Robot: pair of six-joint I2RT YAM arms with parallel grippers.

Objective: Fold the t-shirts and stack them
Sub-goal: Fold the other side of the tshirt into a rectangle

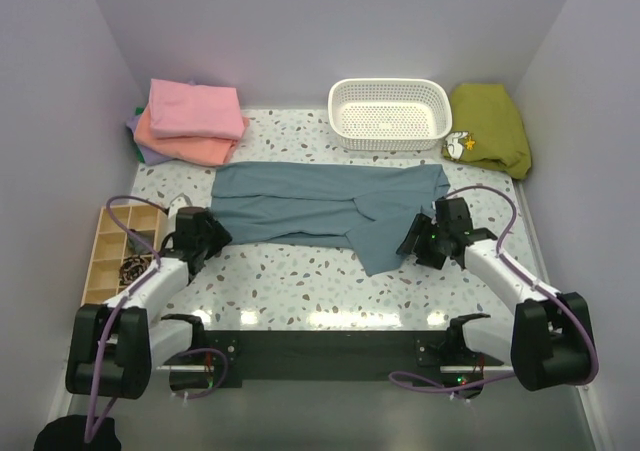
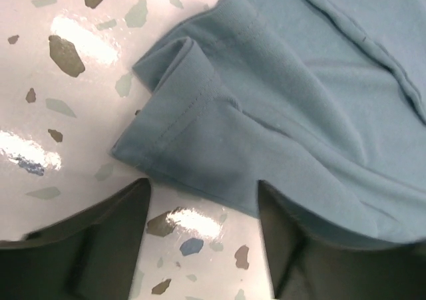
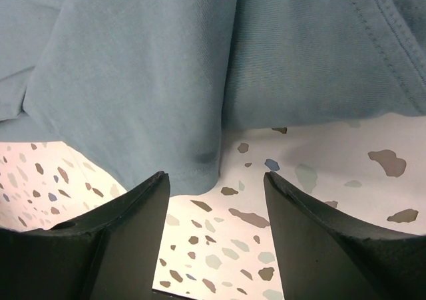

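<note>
- Three soft cotton shirts, pink, salmon-orange and lavender, lie folded in a stack at the far left corner of the speckled terrazzo table; this part looks done.
- The dusty blue-grey cotton t-shirt lies in the middle of the table, only partly folded; I think it has yet to be finished and stacked.
- Its long axis runs left to right, and one flap points toward the near edge.
- The left gripper has its fingers apart at a hem corner.
- The right gripper also stands apart, at the flap's edge; perhaps neither pinches yet.
</note>
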